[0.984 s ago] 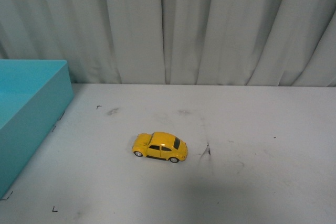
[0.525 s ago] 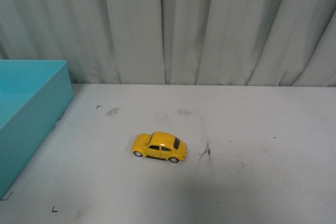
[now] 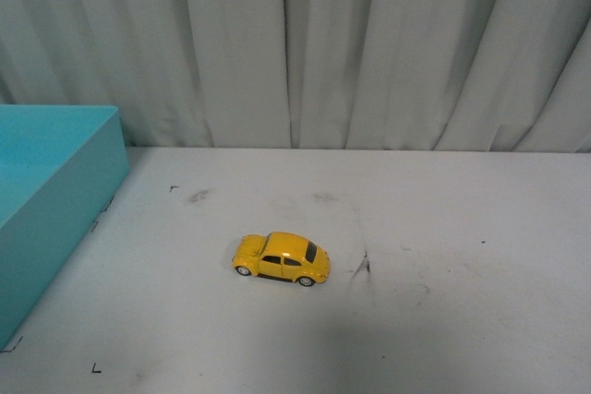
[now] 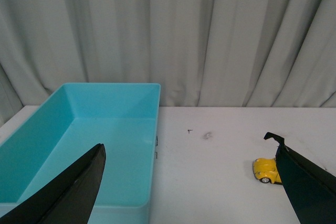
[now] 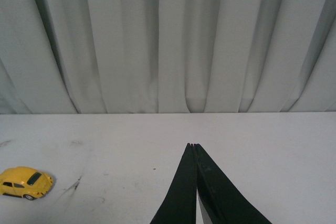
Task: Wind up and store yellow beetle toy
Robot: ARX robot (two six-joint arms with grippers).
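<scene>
On the table (image 3: pixel 443 256), near centre: beetle (image 3: pixel 281 259) on its wheels, nothing touching it. Bin (image 3: pixel 46 191) well apart at its 9 o'clock. State: left gripper (image 4: pixel 185 141) spread wide, empty; right gripper (image 5: pixel 192 145) pinched closed, fingers touching, holding nothing.

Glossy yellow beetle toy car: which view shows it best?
Front view: the glossy yellow beetle toy car sits whole, unobstructed, central. Right wrist view shows it near the frame edge; left wrist view, partly behind a gripper finger.
</scene>
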